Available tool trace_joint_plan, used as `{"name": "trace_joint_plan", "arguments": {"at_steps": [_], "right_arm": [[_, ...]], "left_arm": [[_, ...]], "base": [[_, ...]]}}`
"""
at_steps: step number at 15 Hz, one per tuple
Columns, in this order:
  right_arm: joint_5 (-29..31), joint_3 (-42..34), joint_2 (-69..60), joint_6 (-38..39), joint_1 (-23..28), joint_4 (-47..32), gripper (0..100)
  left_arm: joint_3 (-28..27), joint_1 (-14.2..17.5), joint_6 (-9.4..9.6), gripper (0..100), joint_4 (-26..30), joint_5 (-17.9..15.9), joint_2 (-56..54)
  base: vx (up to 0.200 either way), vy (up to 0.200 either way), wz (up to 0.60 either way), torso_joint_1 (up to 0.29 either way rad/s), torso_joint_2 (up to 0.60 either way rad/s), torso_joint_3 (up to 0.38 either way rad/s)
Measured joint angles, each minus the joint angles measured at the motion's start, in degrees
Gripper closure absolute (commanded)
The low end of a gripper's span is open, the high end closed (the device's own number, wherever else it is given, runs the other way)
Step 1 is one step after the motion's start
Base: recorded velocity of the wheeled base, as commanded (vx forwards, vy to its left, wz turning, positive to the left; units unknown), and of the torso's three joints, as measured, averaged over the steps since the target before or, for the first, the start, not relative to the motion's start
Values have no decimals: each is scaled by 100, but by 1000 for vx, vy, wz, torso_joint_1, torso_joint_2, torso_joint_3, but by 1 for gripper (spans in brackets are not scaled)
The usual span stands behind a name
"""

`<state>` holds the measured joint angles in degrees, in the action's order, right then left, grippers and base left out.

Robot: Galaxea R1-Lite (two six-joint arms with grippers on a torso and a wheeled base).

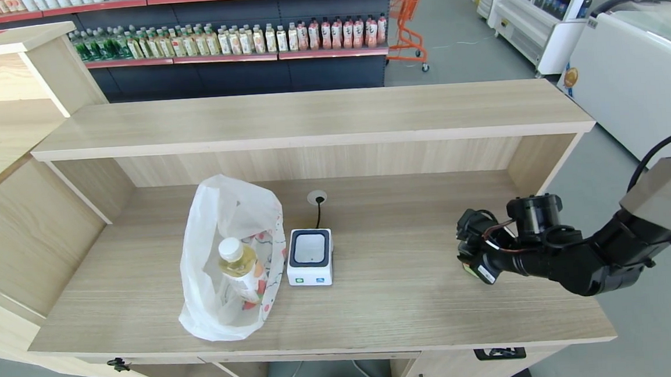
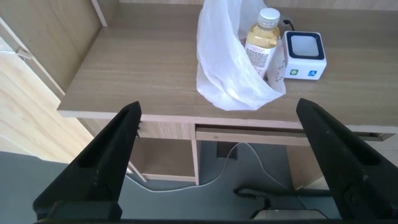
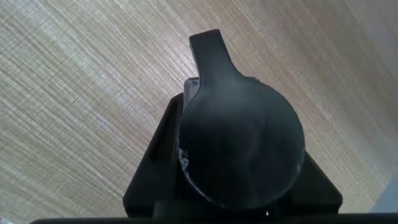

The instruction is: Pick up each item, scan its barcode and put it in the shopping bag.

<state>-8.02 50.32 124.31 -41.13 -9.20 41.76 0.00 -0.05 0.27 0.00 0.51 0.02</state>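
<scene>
— Head view?
— Pale bottle (image 1: 238, 264), white cap, upright inside the white shopping bag (image 1: 221, 219), at the scanner (image 1: 310, 257)'s nine o'clock. Open counter (image 1: 411, 277) runs to the right gripper (image 1: 472, 250) at three o'clock; its grasp, closed on an object.
— Left wrist view?
— Left gripper (image 2: 219, 112) spread wide, released, outside the counter's front edge.
— Right wrist view?
— Wood grain behind dark housing (image 3: 239, 149).

Bench (image 1: 411, 289): light wood-grain top.
Drawer (image 2: 249, 134): shallow, just under the bench's front edge.
Ledge (image 1: 308, 117): raised wooden shelf along the bench's far side.
Cable port (image 1: 317, 198): round grey grommet set in the bench top, near its back wall.
Side counter (image 1: 3, 86): same wood, adjoining the bench's left end.
Store shelves (image 1: 235, 72): beyond the bench, dark with red rails, carrying a row of drink bottles (image 1: 227, 40).
Trolley (image 1: 410, 21): orange, beyond the bench's far right corner.
Freezer (image 1: 637, 77): white, past the bench's right end.
</scene>
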Motion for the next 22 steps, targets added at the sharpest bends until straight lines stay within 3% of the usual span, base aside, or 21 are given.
{"name": "trace_joint_plan", "arguments": {"at_steps": [3, 8, 9, 11, 14, 16, 20, 22], "right_arm": [[-7, -389, -113, 16, 28, 290, 100], [-119, -1058, -725, 20, 45, 1521, 100], [-311, -1320, -1011, 16, 66, 1957, 100], [-1264, -1786, -1538, -249, 122, 2488, 100], [-2926, -1993, -1990, -2270, 107, 2704, 100], [-3872, -2020, -2144, -4136, 20, 2584, 100], [-4537, -2066, -2477, -7030, -325, 1134, 100], [-4573, -2077, -2643, -8099, -642, 976, 100]], "left_arm": [[0, 5, -2, 0, 0, 0, 0], [0, 5, 0, 0, 0, 0, 0], [0, 5, -2, 0, 0, 0, 0], [0, 5, 0, 0, 0, 0, 0], [0, 5, 0, 0, 0, 0, 0], [0, 5, -2, 0, 0, 0, 0], [0, 5, 0, 0, 0, 0, 0], [0, 5, -2, 0, 0, 0, 0]], "base": [[0, 0, 0, 0, 0, 0], [0, 0, 0, 0, 0, 0], [0, 0, 0, 0, 0, 0], [0, 0, 0, 0, 0, 0], [0, 0, 0, 0, 0, 0], [0, 0, 0, 0, 0, 0], [0, 0, 0, 0, 0, 0], [0, 0, 0, 0, 0, 0]]}}
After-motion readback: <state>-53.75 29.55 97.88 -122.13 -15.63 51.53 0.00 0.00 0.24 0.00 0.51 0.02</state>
